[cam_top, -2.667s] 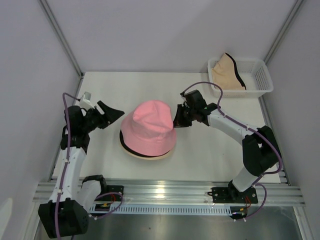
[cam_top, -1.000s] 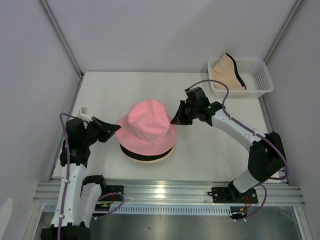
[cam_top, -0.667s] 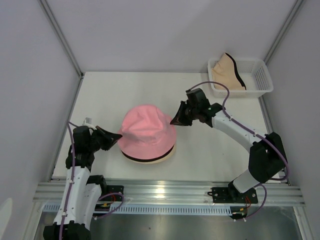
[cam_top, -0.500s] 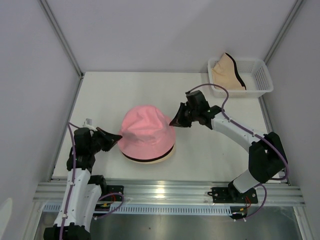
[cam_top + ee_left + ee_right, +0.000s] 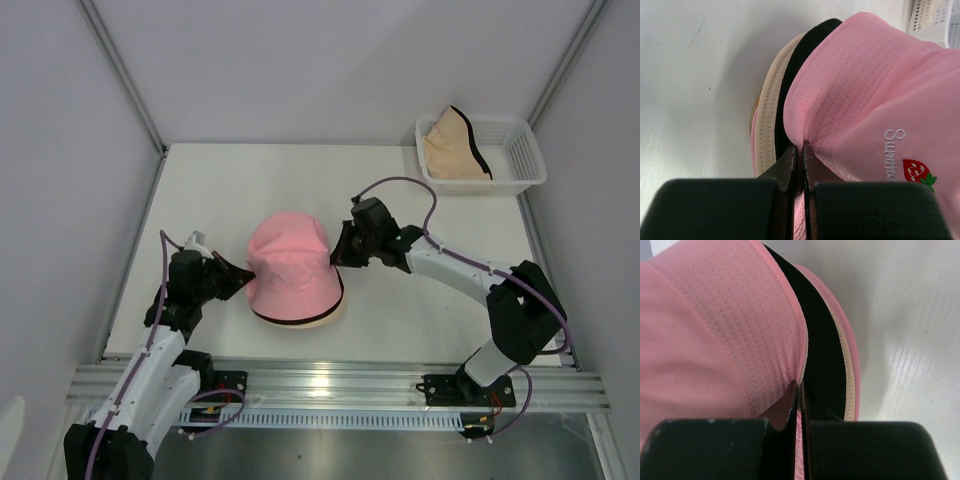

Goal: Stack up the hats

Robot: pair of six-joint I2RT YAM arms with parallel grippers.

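A pink hat [image 5: 290, 262] sits on top of a pile whose black brim [image 5: 338, 298] and cream brim [image 5: 300, 320] show at its lower edge. My left gripper [image 5: 244, 279] is shut on the pink hat's left brim, and the fabric is pinched between its fingers [image 5: 800, 148]. My right gripper [image 5: 338, 256] is shut on the right brim [image 5: 798, 385]. The black brim [image 5: 796, 65] and cream brim [image 5: 767, 115] lie just under the pink hat [image 5: 865, 85]. The right wrist view shows the same layers: pink hat [image 5: 715, 330], black brim [image 5: 821, 355], cream brim [image 5: 847, 385].
A white lattice basket [image 5: 530, 150] stands at the back right corner with a peach hat [image 5: 452, 140], black-edged, lying in it. Grey walls close in the table on the left, back and right. A metal rail runs along the near edge.
Both grippers have moved inward, toward each other, with the pink hat's brim held. The brim is now drawn down close around the pile, so the hat looks narrower than before.
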